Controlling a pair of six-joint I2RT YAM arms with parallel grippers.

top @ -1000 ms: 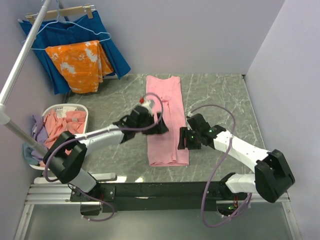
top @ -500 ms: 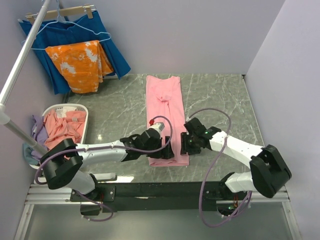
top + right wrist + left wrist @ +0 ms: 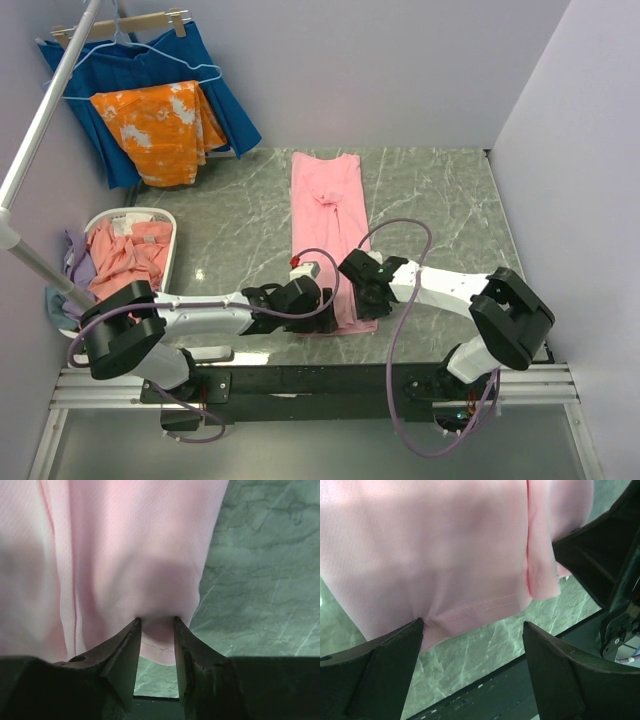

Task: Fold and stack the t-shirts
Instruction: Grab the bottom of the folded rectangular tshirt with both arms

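Right wrist: right pincer part open at t-shirt hem.

A light pink shirt on a green, white-veined table; beyond the table, a white-blotched orange cloth over pleated blue cloth.

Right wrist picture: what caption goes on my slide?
Right jaws stand apart at the hem of the pink shirt on the table.

Top camera: high at near edge, facing down on table. Wrist cameras: close, sharing pink t-shirt hem.
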